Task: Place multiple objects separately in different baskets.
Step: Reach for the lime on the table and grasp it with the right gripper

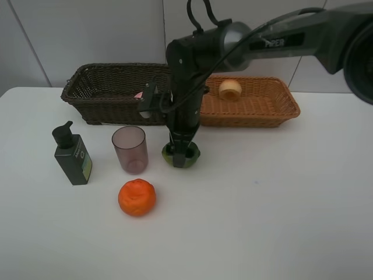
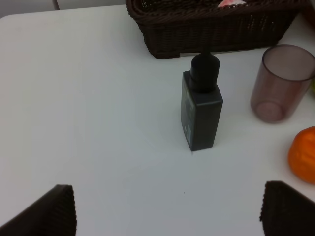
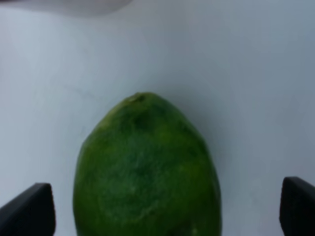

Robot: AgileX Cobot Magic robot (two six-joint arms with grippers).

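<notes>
My right gripper (image 1: 182, 155) reaches down over the green lime (image 1: 193, 153), its open jaws on either side of it; the right wrist view shows the lime (image 3: 145, 167) between the wide-apart fingers (image 3: 29, 209). My left gripper (image 2: 170, 199) is open and empty, short of the dark green pump bottle (image 2: 201, 110). The pump bottle (image 1: 72, 154), mauve cup (image 1: 129, 149) and tangerine (image 1: 137, 197) stand on the table. The peach (image 1: 229, 89) lies in the light basket (image 1: 262, 111). The pink bottle (image 1: 139, 94) shows partly in the dark basket (image 1: 99, 87).
The white table (image 1: 280, 204) meets a pale wall behind the baskets. The right arm (image 1: 274, 41) stretches from the upper right across the light basket. In the left wrist view the cup (image 2: 282, 83), tangerine (image 2: 304, 155) and dark basket (image 2: 206, 29) show.
</notes>
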